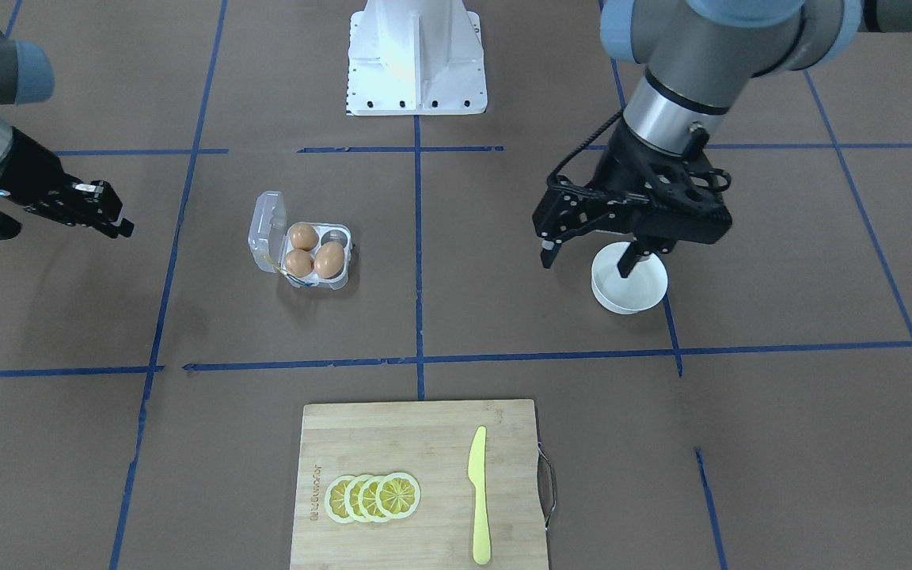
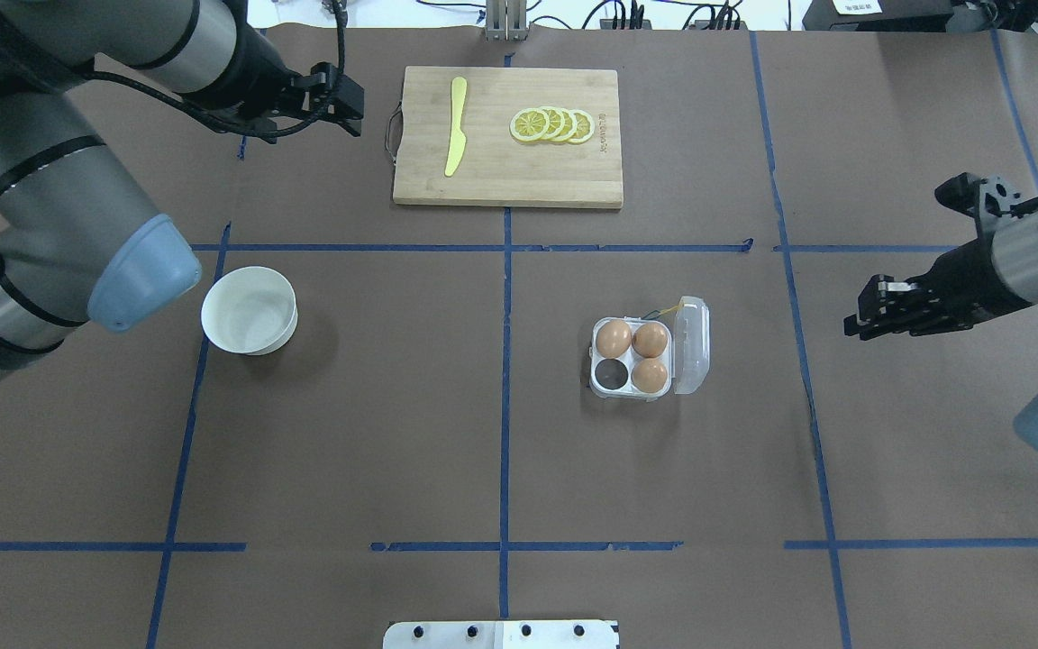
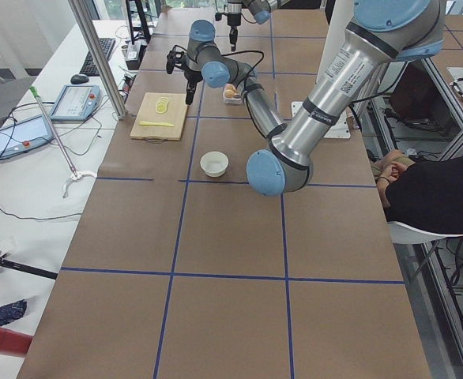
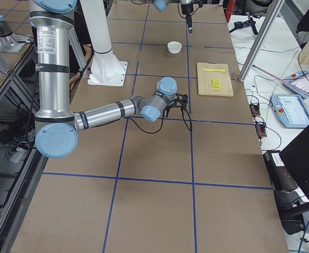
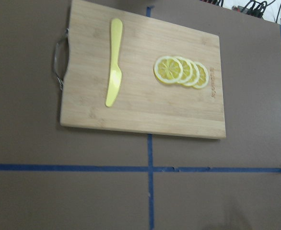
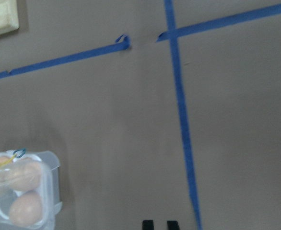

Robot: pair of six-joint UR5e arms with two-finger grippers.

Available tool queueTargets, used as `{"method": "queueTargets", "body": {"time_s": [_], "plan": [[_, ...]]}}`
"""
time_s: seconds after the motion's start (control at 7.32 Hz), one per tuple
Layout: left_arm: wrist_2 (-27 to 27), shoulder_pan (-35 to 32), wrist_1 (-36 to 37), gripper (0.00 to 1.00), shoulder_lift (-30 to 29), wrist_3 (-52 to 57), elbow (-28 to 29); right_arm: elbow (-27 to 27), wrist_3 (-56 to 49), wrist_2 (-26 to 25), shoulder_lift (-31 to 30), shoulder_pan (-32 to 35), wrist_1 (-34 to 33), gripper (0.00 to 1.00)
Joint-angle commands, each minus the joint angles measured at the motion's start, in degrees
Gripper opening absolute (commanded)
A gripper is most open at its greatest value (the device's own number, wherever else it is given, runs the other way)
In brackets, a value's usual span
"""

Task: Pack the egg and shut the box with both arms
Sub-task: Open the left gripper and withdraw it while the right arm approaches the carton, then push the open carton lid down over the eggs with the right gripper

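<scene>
Box (image 2: pixel 614 377) right of table centre, three eggs (image 2: pixel 614 339) seated, lid (image 2: pixel 694 345) hinged open on the side facing right gripper (image 1: pixel 123 227). Right gripper nearly pinched, empty, nearer. Left gripper (image 1: pixel 589 261) spread wide, empty, high up near cutting board's handle, well apart.

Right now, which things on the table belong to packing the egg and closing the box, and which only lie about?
For the job:
- box, lid open, one cell empty
- eggs, three in the cells
- left gripper, high up near the cutting board's handle
- right gripper, apart from the box

Lying about:
- white bowl
- cutting board
- yellow knife
- lemon slices
</scene>
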Motion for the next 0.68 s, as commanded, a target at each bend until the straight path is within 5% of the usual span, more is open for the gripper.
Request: {"method": "queueTargets", "body": {"time_s": [0.0, 0.14, 0.55], "plan": [[-0.1, -6.2, 0.3, 1.00, 5.2, 12.6, -0.2, 0.9, 6.9, -5.6, 5.4, -8.6, -0.2, 0.00], [-0.1, -8.8, 0.3, 1.00, 7.4, 17.8, 0.1, 0.4, 7.5, -10.5, 8.9, -13.0, -1.9, 0.00], [-0.4, -15.8, 0.3, 1.00, 11.8, 31.3, 1.0, -1.2, 7.6, -14.0, 24.3, -15.8, -16.8, 0.00]]}}
